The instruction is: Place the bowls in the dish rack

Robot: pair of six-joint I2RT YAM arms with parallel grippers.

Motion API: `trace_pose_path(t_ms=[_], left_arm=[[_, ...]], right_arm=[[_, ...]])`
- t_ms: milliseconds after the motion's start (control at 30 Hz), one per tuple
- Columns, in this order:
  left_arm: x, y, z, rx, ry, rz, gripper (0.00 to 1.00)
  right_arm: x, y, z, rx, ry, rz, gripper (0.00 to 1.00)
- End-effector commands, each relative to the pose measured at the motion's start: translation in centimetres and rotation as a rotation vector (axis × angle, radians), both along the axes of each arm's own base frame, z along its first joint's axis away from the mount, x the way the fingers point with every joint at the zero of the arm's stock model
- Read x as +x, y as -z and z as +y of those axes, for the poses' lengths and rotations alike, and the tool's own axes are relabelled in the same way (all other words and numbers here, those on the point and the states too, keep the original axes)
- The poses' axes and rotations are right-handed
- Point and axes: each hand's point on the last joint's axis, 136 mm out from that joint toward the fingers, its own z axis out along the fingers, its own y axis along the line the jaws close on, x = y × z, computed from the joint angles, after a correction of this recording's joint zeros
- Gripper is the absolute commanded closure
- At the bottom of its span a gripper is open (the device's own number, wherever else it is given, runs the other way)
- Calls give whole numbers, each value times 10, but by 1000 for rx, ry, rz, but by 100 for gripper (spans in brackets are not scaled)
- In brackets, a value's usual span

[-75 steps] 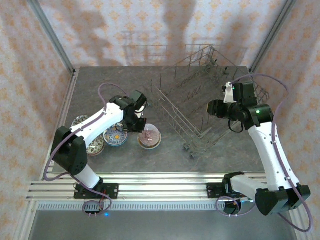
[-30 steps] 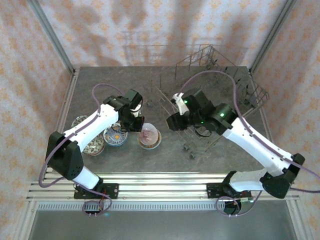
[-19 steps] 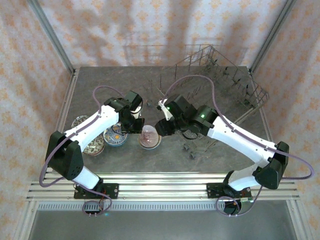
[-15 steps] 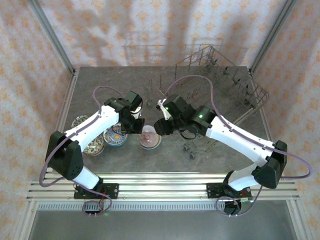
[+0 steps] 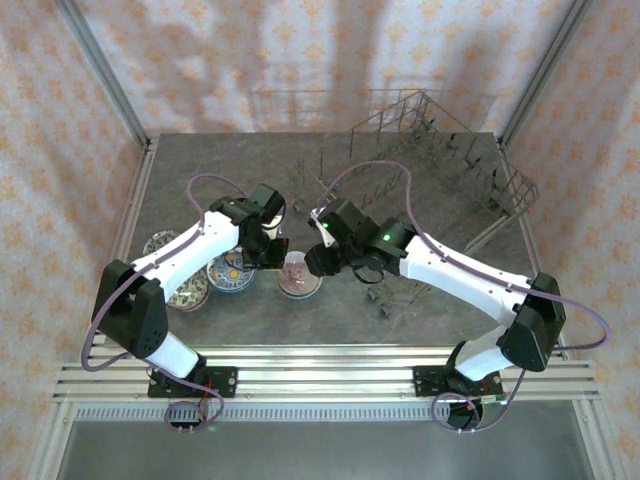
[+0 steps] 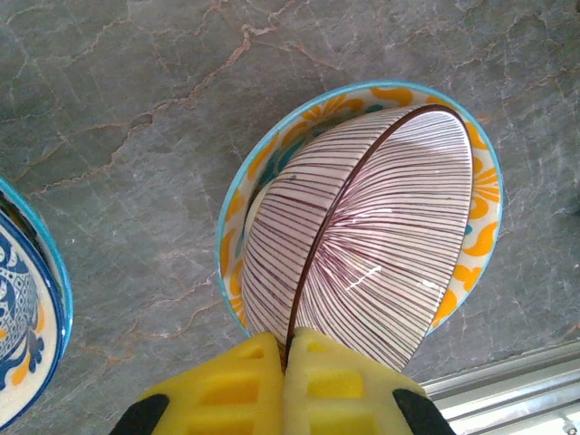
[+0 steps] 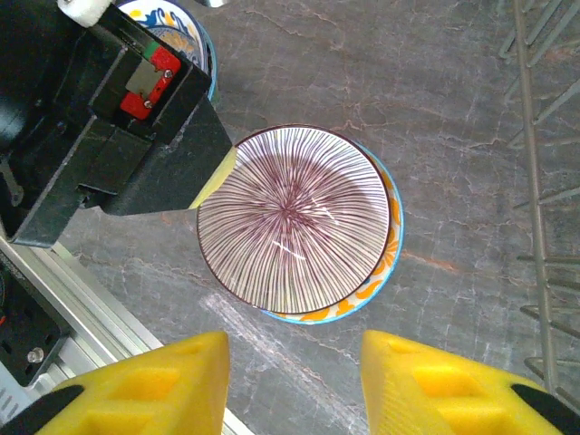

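striped bowl (image 6: 362,236) tilted up on edge, rim clamped between left jaws, pressed together on it. Directly under it: blue-rimmed bowl (image 6: 485,181) with orange pattern, flat on counter (image 6: 136,136); contact between the two unclear. right jaws apart, nothing between them, hovering above striped bowl. dish rack (image 7: 544,181) to right of right jaws. blue-patterned bowl (image 6: 23,308) left of left jaws, apart from the pair.
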Motion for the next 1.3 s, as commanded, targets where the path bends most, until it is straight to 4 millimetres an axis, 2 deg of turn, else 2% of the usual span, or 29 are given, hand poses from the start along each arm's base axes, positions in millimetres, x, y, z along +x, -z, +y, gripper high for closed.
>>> trace_pose_path(t_ms=[0, 100, 300, 433, 667, 867, 1067, 1267], left_arm=[[-1, 6, 1, 1, -23, 25, 100], [0, 6, 2, 4, -26, 23, 100], [-2, 5, 2, 4, -20, 33, 100], [-3, 5, 2, 9, -9, 45, 100], [-4, 4, 0, -3, -6, 61, 100], [-5, 5, 0, -8, -4, 80, 100], [-4, 2, -3, -42, -18, 87, 100], [-5, 1, -5, -73, -32, 96, 100]], right_arm=[[5, -1, -1, 5, 26, -32, 58], [4, 3, -1, 0, 22, -20, 58], [-12, 18, 11, 31, -71, -9, 58], [-16, 33, 19, -28, -129, -21, 57], [-25, 51, 45, -25, -266, -45, 58], [-37, 66, 59, -31, -386, -111, 57], [-38, 85, 57, -111, -426, -81, 57], [-45, 94, 54, -105, -482, -92, 55]])
